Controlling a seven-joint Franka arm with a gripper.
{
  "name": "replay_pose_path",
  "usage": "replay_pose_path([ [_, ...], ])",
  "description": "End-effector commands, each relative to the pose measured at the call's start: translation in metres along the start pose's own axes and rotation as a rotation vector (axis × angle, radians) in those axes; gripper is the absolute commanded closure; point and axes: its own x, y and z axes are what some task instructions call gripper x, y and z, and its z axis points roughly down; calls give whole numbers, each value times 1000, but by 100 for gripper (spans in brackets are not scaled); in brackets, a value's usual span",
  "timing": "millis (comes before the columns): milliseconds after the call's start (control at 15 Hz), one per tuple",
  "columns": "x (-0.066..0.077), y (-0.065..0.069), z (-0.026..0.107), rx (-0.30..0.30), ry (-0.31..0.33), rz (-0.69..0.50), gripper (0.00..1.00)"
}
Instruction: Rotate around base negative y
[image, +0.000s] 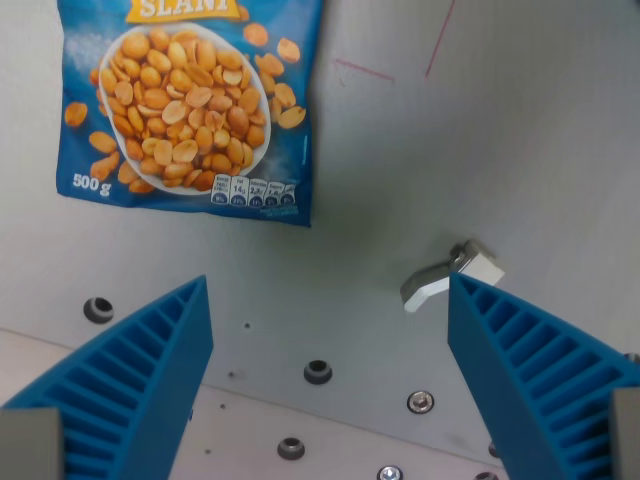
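Blue peanut bag (190, 105) lies flat on the grey table (480, 150), long axis running up-frame, its "500 g" bottom edge facing the gripper (330, 385). Blue ribbed fingers (135, 385) spread wide, holding nothing, below the bag. Small white clip (450, 275) sits right of the bag.

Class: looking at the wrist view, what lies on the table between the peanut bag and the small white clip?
Nothing: in the wrist view, only bare grey table separates the peanut bag from the clip.
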Motion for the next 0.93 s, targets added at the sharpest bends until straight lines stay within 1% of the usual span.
replay_pose_path([
  [67,-9,-4,2,-71,196,1,0],
  [933,-9,-4,2,-132,358,2,0],
])
